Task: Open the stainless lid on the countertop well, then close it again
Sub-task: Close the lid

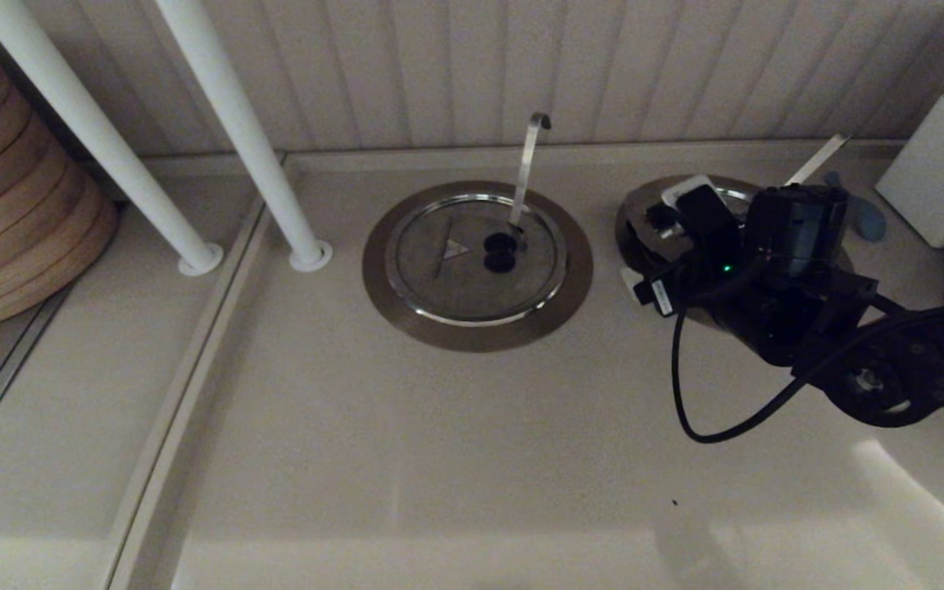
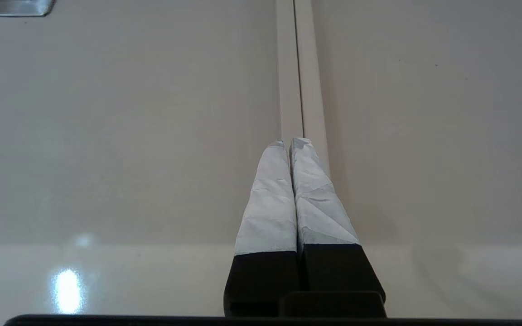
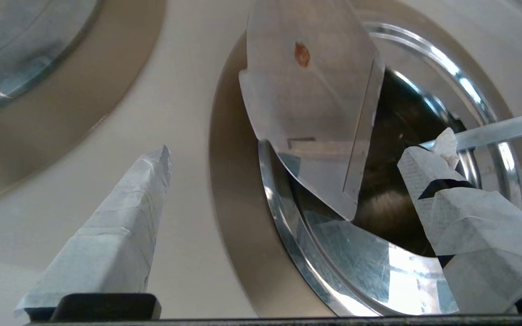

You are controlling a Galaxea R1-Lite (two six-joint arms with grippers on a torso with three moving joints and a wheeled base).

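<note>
Between the right gripper's fingers: the right gripper [image 3: 304, 149] has its taped fingers [image 3: 120, 226] spread wide, clamped on nothing, and the stainless lid [image 3: 306, 90] stands tilted up in the gap.
Just beyond the fingertips: the countertop well [image 3: 234, 181] gapes dark beneath the raised steel; what props the lid I cannot tell.
Beside one finger: the ladle handle [image 3: 501, 131] slants out, at or very near that fingertip.
Handling: probably stiff, thin, fairly light and slick; its edge looks a poor hold, while the knob, hidden here, would be surer.
Farther off: the twin lid [image 1: 472, 254] sits shut.
Left gripper [image 2: 290, 142]: fingers pressed together, over bare countertop [image 2: 107, 136].
</note>
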